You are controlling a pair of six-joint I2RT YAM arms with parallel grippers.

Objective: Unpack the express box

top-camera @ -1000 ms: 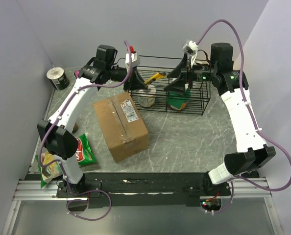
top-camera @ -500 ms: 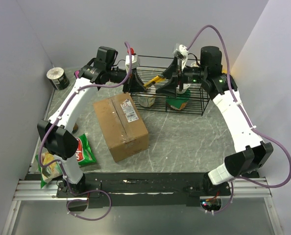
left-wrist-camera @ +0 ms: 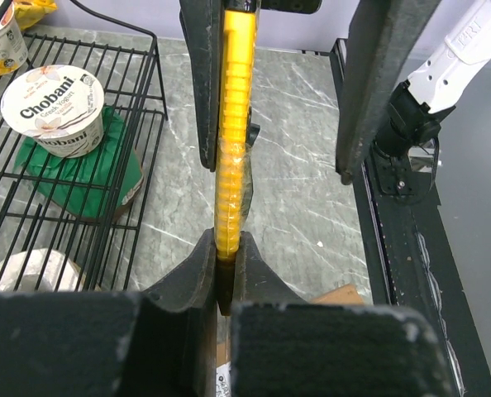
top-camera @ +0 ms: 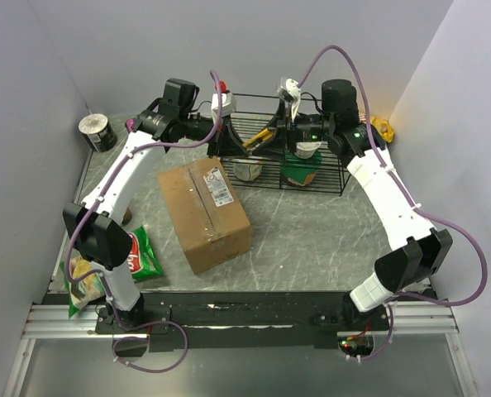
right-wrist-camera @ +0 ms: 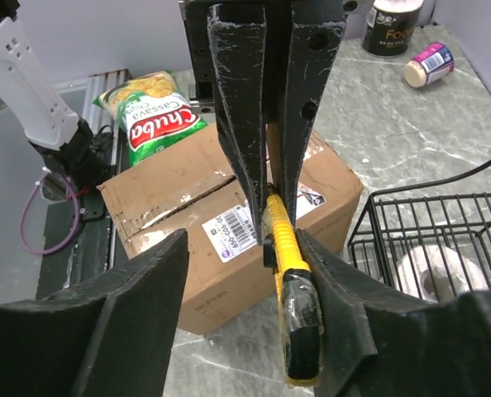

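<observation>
The express box point(top-camera: 204, 211) is a brown carton with a taped seam and a white label, lying shut in the middle of the table. It also shows in the right wrist view point(right-wrist-camera: 188, 215). My left gripper point(top-camera: 229, 136) is shut on one end of a yellow utility knife point(top-camera: 258, 135) and holds it in the air beside the basket. In the left wrist view my left gripper point(left-wrist-camera: 225, 248) pinches the knife point(left-wrist-camera: 233, 124). My right gripper point(right-wrist-camera: 241, 248) is open around the knife's black end point(right-wrist-camera: 299, 318), which lies against one finger point(right-wrist-camera: 369, 331).
A black wire basket point(top-camera: 332, 178) at the back holds a Chobani cup point(left-wrist-camera: 54, 112), a green bag point(top-camera: 299, 172) and a white cup point(top-camera: 247, 169). A green chips bag point(top-camera: 142, 252) lies near left. A round tin point(top-camera: 97, 131) stands far left.
My right arm has swung left across the basket until its open fingers straddle the knife. The left arm and the box have not moved.
</observation>
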